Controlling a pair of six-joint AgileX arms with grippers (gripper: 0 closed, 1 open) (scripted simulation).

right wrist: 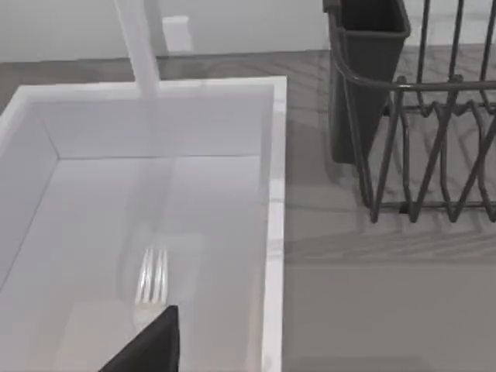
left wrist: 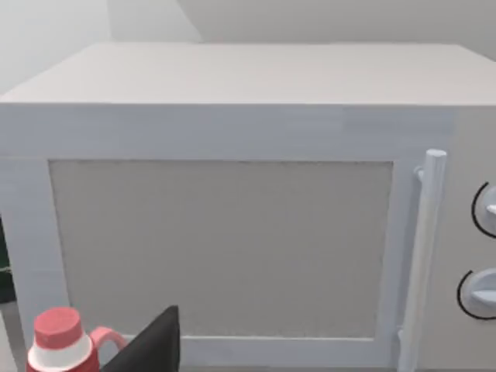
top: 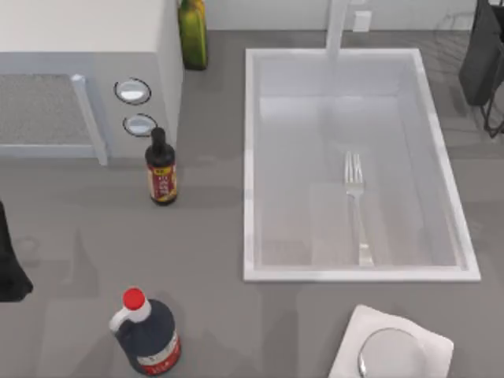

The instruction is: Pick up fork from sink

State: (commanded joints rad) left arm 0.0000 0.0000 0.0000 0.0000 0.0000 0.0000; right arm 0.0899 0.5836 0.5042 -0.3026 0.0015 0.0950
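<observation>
— Where does the fork [top: 355, 206] lie?

— Flat on the floor of the sink [top: 250, 165], right of the basin's middle, tines toward the faucet [top: 337, 28] and handle toward the near rim. The right wrist view catches its tines [right wrist: 152, 276] low in the basin.

— And the grippers?

— The right arm [top: 482, 55] sits off the top view's right edge, beyond the sink's rim and well apart from the fork (the wire rack [right wrist: 434, 116] and dark bin [right wrist: 364, 70] stand ahead of it). Its fingers cannot be judged. The left arm [top: 9, 264] is parked at the left edge, facing the microwave [left wrist: 232, 201]; fingers likewise cannot be judged.

— Anything else about?

— A soy bottle [top: 161, 169], a red-capped jug [top: 146, 335], a green bottle [top: 193, 33], a plate [top: 394, 350].
</observation>
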